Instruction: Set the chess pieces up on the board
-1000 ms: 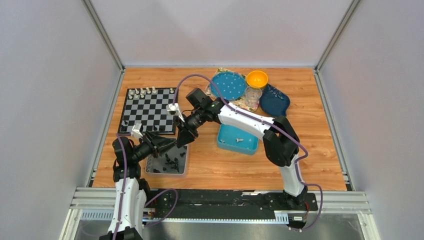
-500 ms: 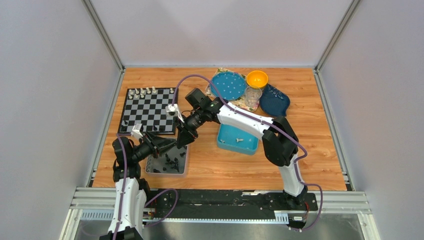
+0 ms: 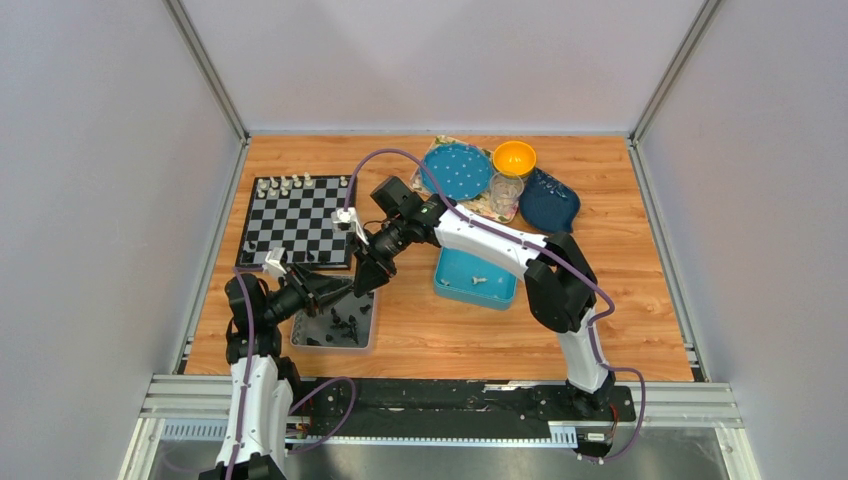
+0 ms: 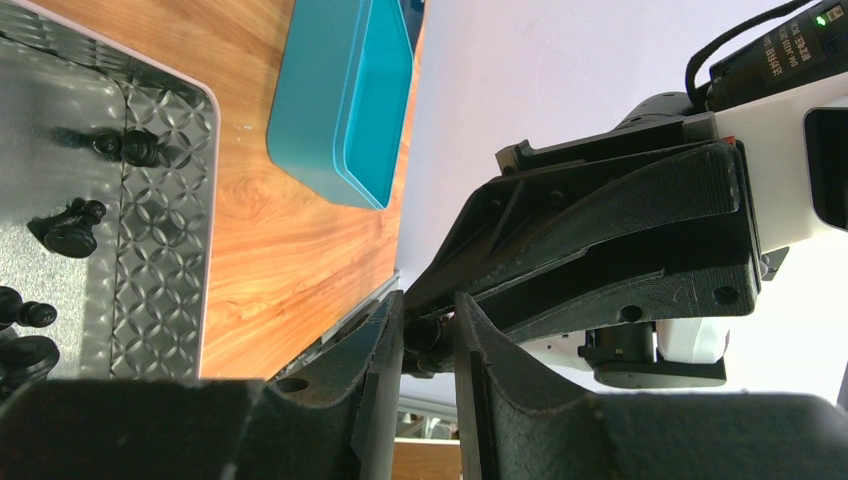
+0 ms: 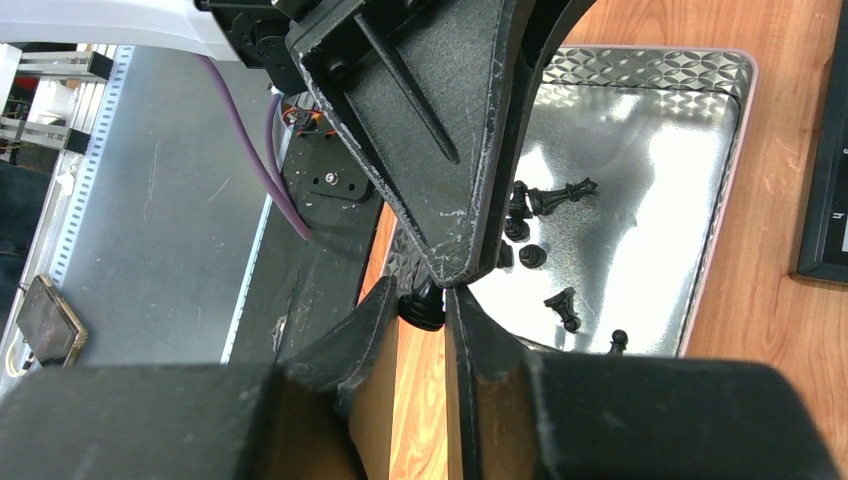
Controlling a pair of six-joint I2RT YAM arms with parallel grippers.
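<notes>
Pincers meet tip to tip in the top view: my left pincer point(image 3: 343, 290) and right pincer point(image 3: 362, 284) over the silver tray point(image 3: 370, 335), beside the board's point(image 3: 297, 222) near edge. Left wrist: a black piece point(image 4: 424, 335) sits between my left fingers point(image 4: 370, 380); whether they squeeze it, I cannot tell. Right wrist: my right fingers point(image 5: 360, 330) pinch that piece over the tray's edge, other black pieces point(image 5: 565, 190) lying in the tray.

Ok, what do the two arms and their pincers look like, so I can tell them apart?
The left arm and right arm both have white shells with black joints and a purple cable running along them. The left pincer and right pincer are alike: paired matte black wedges tapering to narrow tips. The left one's fingers show pale scuffs.
</notes>
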